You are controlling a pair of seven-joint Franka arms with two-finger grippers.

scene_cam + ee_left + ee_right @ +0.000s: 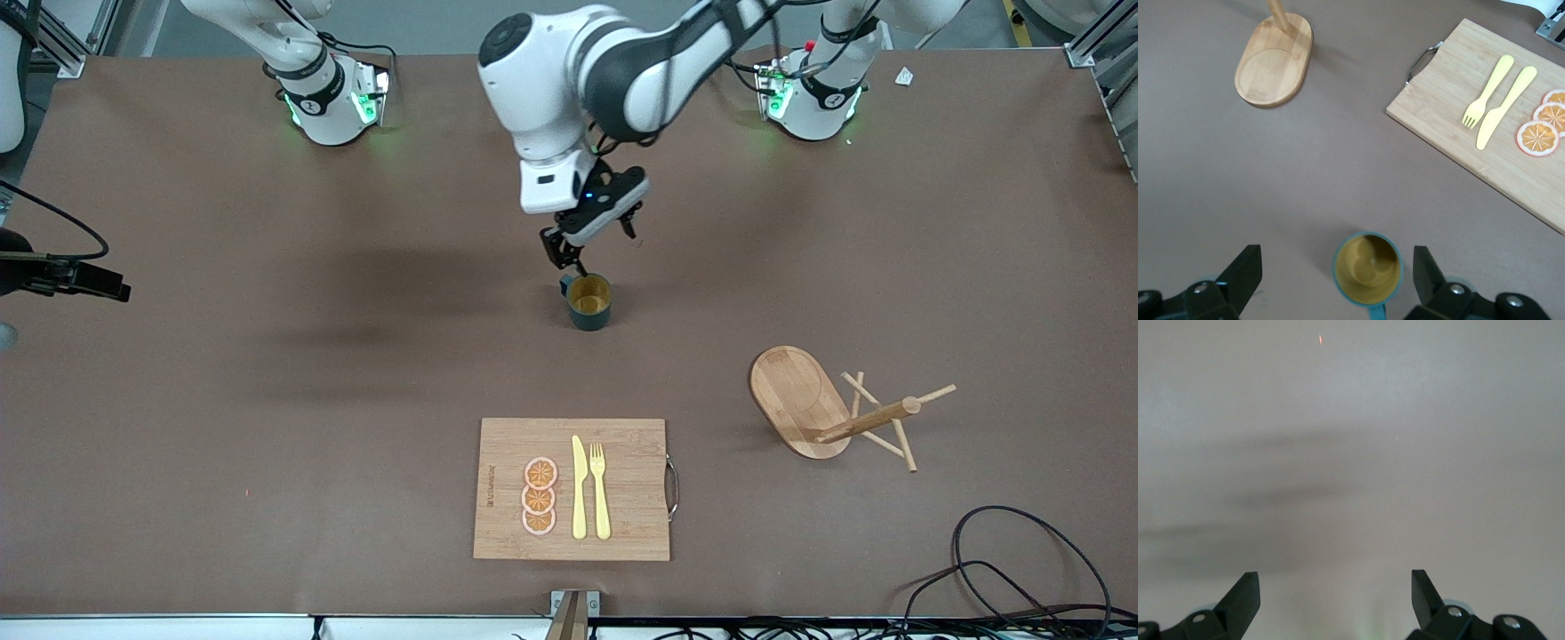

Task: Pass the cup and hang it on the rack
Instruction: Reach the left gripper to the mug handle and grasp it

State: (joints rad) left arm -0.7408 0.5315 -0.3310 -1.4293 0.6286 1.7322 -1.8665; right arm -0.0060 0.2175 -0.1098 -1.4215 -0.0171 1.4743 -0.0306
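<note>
The dark teal cup (589, 302) stands upright on the brown table near its middle, its yellowish inside showing and its small handle (565, 284) turned toward the robots' bases. My left gripper (597, 244) hangs open high above it. In the left wrist view the cup (1368, 268) shows between the spread fingers of the left gripper (1335, 260), touching neither. The wooden rack (796, 396) stands nearer the front camera, toward the left arm's end of the table; its base (1275, 60) also shows in the left wrist view. My right gripper (1335, 583) is open over bare table, waiting.
A bamboo cutting board (622, 444) with a yellow knife (579, 489), a fork (599, 489) and orange slices (540, 496) lies near the front edge. Black cables (1005, 569) loop at the front corner on the left arm's end.
</note>
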